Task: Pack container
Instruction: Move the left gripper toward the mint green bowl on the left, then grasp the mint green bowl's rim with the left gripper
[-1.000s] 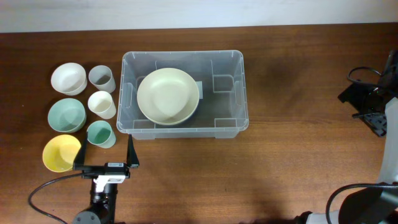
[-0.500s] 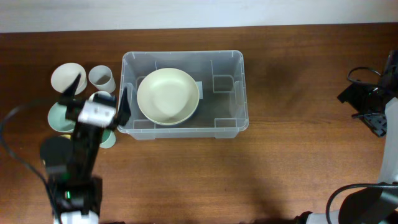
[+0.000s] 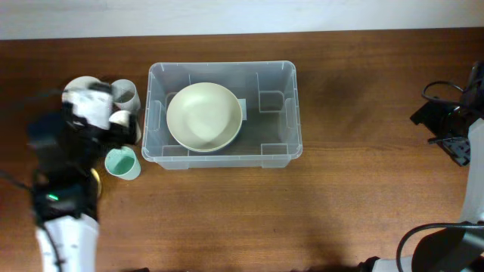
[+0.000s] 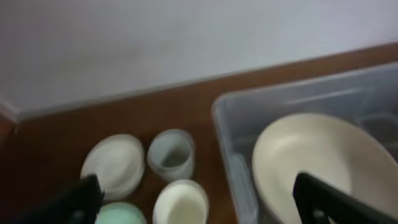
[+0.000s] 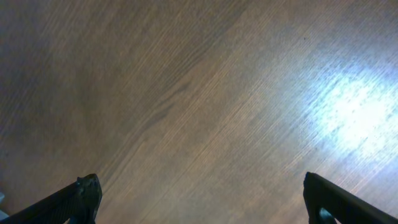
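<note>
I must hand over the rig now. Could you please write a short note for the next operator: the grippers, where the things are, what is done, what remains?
Left gripper: open, empty, above the cups at the left of the container.
Right gripper: open, empty, over bare table.
Done: one large cream bowl lies in the container.
Remaining: white bowl, grey cup, cream cup and teal cup stand outside, not yet packed. The left arm hides part of that group; there may be more.
</note>
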Motion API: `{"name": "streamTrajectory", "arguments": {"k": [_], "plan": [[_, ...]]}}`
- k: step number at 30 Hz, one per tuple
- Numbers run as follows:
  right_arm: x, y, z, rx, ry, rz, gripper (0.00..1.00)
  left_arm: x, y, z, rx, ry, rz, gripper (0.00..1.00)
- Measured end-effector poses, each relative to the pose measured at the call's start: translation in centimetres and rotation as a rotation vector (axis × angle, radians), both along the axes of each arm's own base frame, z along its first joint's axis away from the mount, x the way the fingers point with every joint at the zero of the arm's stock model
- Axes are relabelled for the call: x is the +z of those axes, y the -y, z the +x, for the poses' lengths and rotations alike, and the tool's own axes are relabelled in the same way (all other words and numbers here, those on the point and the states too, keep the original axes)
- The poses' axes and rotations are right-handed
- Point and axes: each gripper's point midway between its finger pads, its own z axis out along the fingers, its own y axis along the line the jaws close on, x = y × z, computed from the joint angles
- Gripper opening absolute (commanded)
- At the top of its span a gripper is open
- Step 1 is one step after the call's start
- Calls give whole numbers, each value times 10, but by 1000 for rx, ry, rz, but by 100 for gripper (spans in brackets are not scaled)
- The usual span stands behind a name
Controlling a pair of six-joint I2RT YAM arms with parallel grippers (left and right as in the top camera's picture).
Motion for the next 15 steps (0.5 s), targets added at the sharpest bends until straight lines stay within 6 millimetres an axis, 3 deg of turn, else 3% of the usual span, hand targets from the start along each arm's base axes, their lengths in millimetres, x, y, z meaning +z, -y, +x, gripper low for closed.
{"name": "streamTrajectory", "arguments": {"k": [2,6,10,15], "plan": [[0,0,0,-1,0,0,99,15,-21,1,68,-53,-29,100],[0,0,0,0,0,0,99,33,-34,12,96,-65,-52,100],[0,0,0,0,0,-1,99,6,-37,16,116,-159,-91,100],[0,0,0,0,1,-1,99,-33,-79,8,446,-281,-264,100]]}}
